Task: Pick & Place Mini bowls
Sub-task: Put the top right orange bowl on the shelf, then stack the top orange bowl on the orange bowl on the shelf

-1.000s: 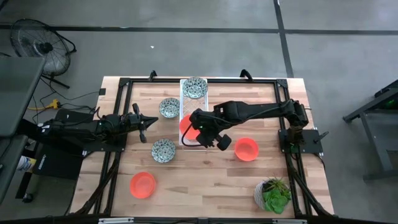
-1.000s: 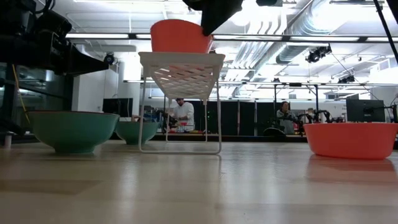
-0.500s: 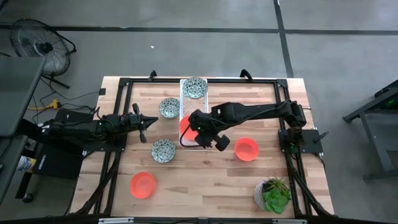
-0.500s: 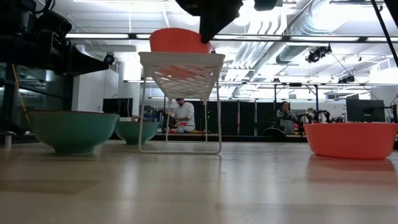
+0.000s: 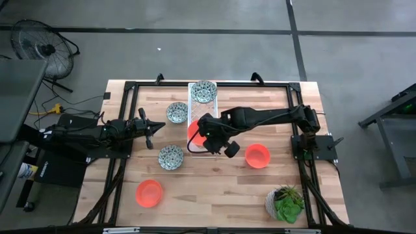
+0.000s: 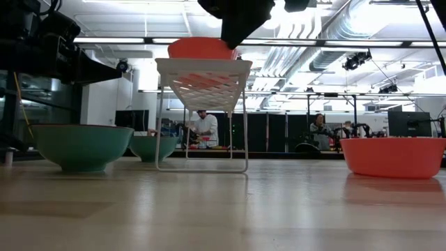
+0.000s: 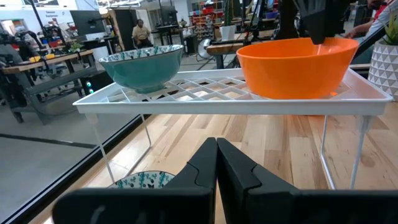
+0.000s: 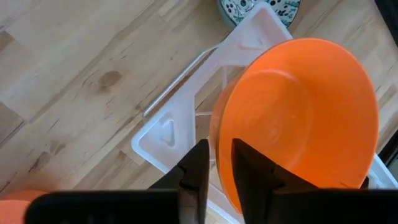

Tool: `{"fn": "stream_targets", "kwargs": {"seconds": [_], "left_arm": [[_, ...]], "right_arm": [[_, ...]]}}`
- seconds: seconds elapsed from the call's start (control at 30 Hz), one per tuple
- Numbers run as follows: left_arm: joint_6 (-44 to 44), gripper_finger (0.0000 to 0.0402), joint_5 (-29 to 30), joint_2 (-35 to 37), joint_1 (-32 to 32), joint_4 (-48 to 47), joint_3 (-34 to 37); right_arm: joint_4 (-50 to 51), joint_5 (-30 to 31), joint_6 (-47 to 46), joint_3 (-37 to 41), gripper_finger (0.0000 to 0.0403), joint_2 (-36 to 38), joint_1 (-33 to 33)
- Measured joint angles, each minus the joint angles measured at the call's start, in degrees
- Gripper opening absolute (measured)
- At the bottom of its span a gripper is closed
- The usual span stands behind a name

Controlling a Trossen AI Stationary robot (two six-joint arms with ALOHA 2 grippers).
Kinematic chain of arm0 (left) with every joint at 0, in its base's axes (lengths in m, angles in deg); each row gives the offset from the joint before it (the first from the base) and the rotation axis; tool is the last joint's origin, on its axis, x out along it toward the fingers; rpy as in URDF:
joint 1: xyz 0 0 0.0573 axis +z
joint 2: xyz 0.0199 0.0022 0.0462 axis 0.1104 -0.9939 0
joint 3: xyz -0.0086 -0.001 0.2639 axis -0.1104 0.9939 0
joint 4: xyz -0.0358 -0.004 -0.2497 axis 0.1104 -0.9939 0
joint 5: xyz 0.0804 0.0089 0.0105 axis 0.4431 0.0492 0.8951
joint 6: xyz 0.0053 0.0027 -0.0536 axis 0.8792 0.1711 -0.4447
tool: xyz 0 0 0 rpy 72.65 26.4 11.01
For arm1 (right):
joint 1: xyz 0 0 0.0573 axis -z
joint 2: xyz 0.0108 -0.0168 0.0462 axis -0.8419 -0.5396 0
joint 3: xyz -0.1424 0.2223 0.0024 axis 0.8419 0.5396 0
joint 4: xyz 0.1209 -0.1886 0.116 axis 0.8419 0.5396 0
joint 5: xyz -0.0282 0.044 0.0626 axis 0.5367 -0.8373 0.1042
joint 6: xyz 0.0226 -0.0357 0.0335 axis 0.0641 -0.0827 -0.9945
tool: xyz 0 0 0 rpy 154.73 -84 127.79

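Right gripper (image 8: 214,163) began releasing rim of plain orange-red mini bowl (image 8: 298,118), set on long white lattice tray (image 7: 205,93). Placing step; release under way. Left gripper (image 7: 216,163), fingers together, waited at left.

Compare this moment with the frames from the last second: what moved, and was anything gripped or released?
The right gripper has lowered the orange bowl into the white tray, fingers now starting to release its rim. The left gripper, shut, the other bowls and the plant pot stayed put.
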State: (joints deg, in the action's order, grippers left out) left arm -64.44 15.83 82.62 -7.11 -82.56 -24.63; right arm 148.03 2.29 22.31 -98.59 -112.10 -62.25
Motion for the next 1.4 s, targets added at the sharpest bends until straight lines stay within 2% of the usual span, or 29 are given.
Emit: {"fn": "stream_targets", "kwargs": {"seconds": [0.37, 0.87, 1.03, 1.23, 1.4], "left_arm": [[0.0, 0.0001, 0.0, 0.0, 0.0, 0.0, 0.0], [0.0, 0.0001, 0.0, 0.0, 0.0, 0.0, 0.0], [0.0, 0.0001, 0.0, 0.0, 0.0, 0.0, 0.0], [0.0, 0.0001, 0.0, 0.0, 0.0, 0.1, 0.0], [0.0, 0.0001, 0.0, 0.0, 0.0, 0.0, 0.0]], "right_arm": [[-0.6, 2.7, -0.1, 0.0, 0.0104, 0.0, 0.0], [0.4, 6.8, -2.2, -0.1, 0.0111, 1.4, -0.8], [4.1, 7.8, -6.2, -0.1, 0.0111, 2.3, -0.8], [9.5, 13.3, -11.2, -0.1, 0.0110, 4.2, -0.8], [15.7, 13.1, -18.7, -0.1, 0.0110, 5.1, -0.8]]}}
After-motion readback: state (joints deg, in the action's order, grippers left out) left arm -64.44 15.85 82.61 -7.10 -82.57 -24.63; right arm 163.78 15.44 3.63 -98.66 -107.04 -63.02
